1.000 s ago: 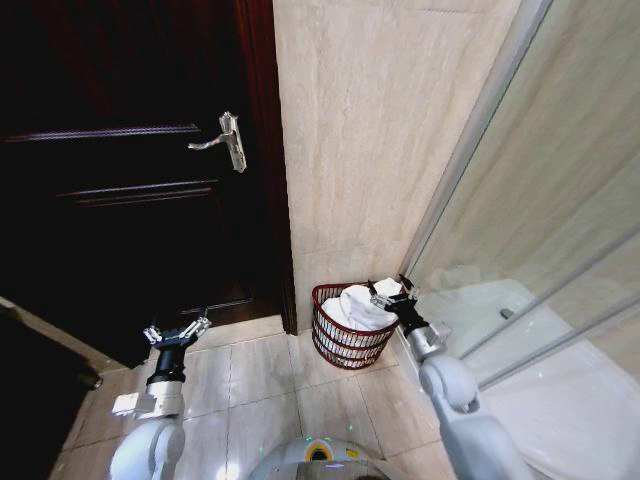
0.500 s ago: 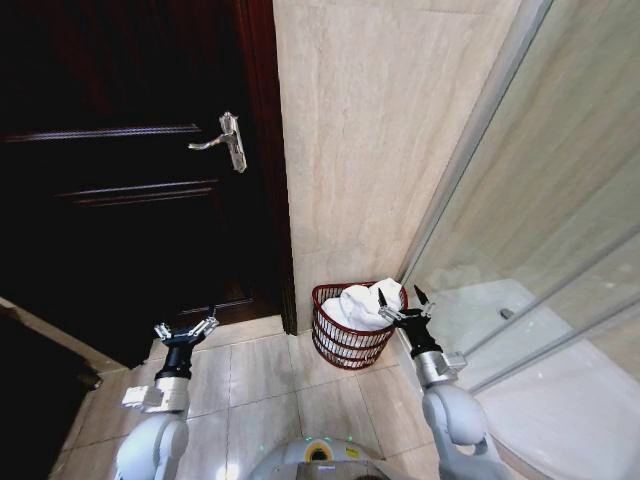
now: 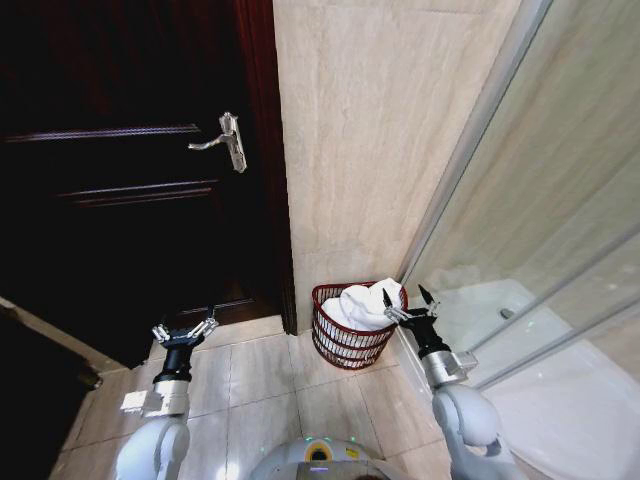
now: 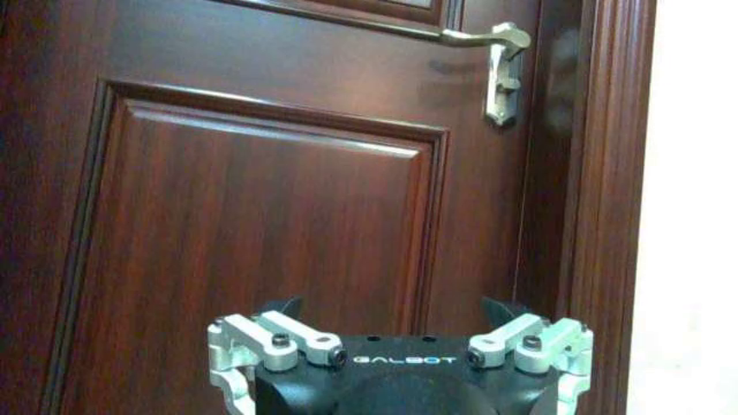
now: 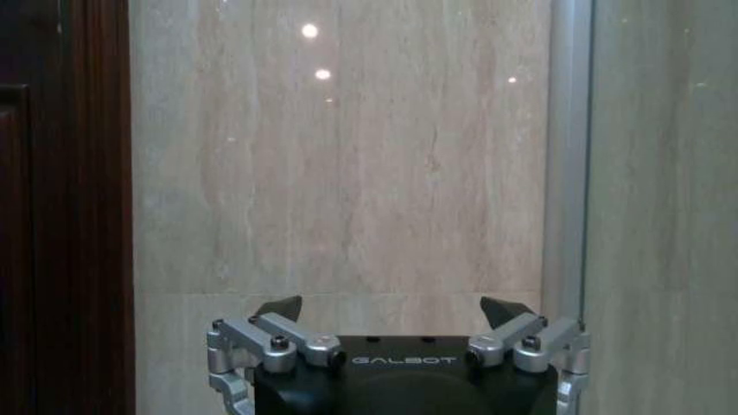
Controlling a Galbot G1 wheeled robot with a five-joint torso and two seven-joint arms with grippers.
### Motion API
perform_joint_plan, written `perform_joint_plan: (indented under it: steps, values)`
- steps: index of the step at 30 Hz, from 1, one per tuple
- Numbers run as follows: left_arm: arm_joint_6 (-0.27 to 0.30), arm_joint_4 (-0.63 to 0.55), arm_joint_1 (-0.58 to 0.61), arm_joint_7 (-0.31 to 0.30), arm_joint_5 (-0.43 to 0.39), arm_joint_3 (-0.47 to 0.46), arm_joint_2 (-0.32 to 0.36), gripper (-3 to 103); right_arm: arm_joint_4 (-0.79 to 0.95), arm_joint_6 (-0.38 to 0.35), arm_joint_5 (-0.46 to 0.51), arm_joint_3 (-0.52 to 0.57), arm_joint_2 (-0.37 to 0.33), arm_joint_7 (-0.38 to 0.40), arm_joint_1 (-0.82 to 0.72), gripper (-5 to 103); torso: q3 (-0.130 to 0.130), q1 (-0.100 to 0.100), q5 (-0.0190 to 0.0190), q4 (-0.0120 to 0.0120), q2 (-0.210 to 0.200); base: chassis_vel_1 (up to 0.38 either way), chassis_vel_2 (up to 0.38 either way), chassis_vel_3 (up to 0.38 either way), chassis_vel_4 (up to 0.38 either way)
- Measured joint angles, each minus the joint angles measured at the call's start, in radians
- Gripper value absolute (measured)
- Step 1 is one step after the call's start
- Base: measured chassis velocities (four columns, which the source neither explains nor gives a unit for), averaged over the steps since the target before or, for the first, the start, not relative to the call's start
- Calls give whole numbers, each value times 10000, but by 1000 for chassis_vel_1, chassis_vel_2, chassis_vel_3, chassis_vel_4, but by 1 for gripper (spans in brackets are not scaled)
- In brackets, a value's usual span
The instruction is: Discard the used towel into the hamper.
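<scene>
The floor point(image 3: 255, 385), laid in pale beige tiles, is carrying the hamper point(image 3: 345, 338), which is standing upright at the foot of the marble wall point(image 3: 370, 150). Left of the hamper, the tiles are running up to the dark wooden door point(image 3: 130, 200); right of the hamper, they are meeting the glass shower screen point(image 3: 540, 250).

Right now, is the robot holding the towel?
No. The towel lies in the hamper, and the right end effector beside it is open and empty.
</scene>
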Motion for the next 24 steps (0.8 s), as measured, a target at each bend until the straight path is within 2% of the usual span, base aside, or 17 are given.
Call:
perform_joint_plan:
  steps: [18, 24]
  values:
    - [10, -78, -16, 118, 407, -24, -138, 100, -129, 236, 392, 245, -221, -81, -210, 100, 0, 0, 0, -1, 0, 13, 9, 12, 10]
    - [-208, -82, -16, 69, 445, -26, -217, 100, -152, 335, 559, 409, -281, -107, -244, 100, 0, 1, 0, 4, 0, 85, 77, 70, 88]
